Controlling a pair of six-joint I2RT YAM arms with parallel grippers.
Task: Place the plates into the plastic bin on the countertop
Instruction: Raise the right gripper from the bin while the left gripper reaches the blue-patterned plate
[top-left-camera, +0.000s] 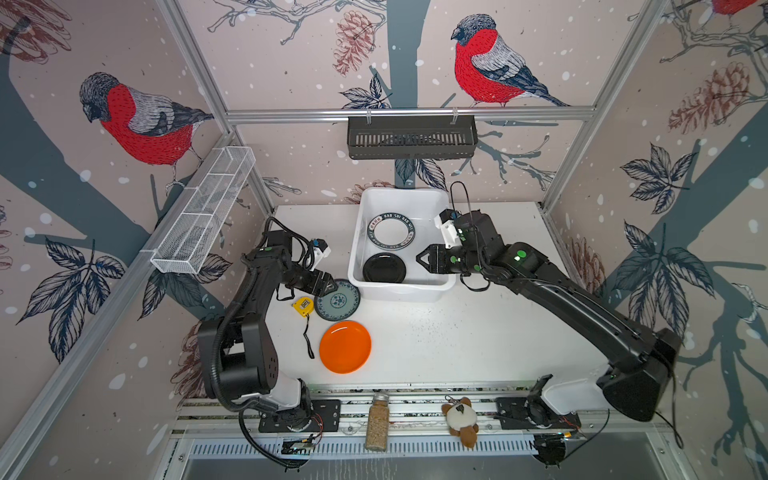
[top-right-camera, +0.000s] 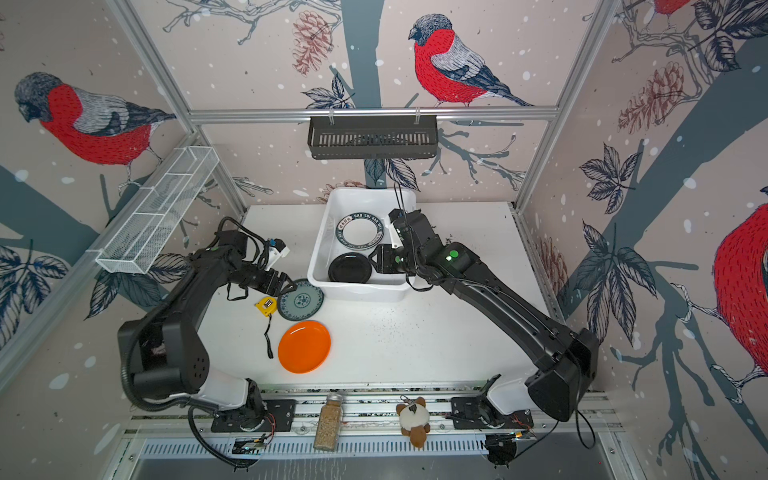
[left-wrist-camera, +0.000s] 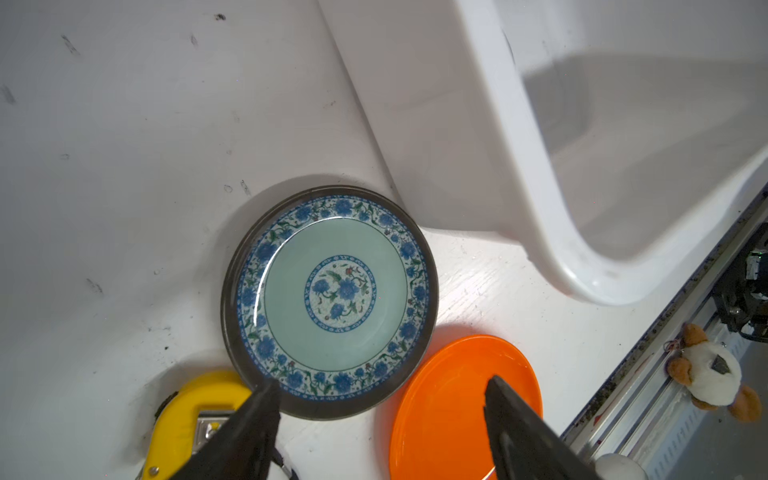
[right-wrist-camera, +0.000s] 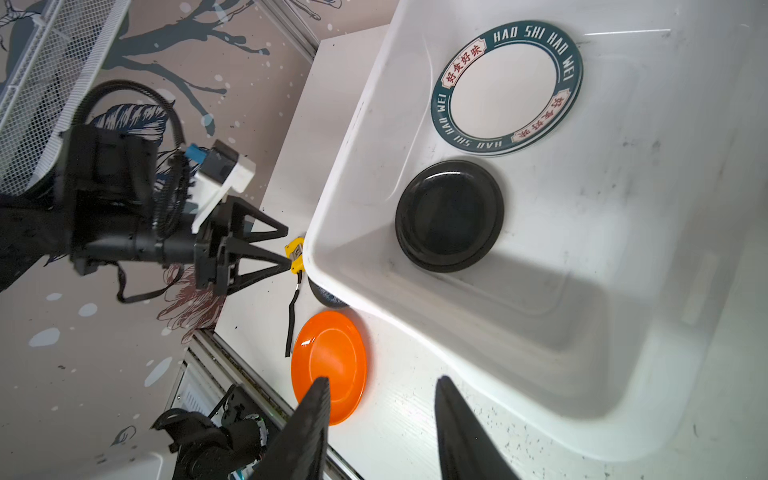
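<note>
The white plastic bin (top-left-camera: 399, 291) (top-right-camera: 357, 293) stands at the back of the countertop (top-left-camera: 457, 332). In it lie a white plate with a dark lettered rim (top-left-camera: 392, 232) (right-wrist-camera: 505, 87) and a small black plate (top-left-camera: 384, 268) (right-wrist-camera: 449, 216). On the countertop, left of the bin, a teal-blue floral plate (top-left-camera: 337, 300) (left-wrist-camera: 332, 299) lies flat, with an orange plate (top-left-camera: 345, 346) (left-wrist-camera: 449, 407) in front of it. My left gripper (top-left-camera: 332, 286) (left-wrist-camera: 382, 382) is open at the floral plate's rim, one fingertip over its edge. My right gripper (top-left-camera: 419, 259) (right-wrist-camera: 383, 379) is open and empty, over the bin beside the black plate.
A yellow tape measure (top-left-camera: 302, 305) with a black strap lies just left of the floral plate. On the walls hang a black slotted basket (top-left-camera: 411, 137) and a white wire mesh tray (top-left-camera: 203, 212). A jar (top-left-camera: 377, 422) and a plush toy (top-left-camera: 461, 419) lie on the front rail.
</note>
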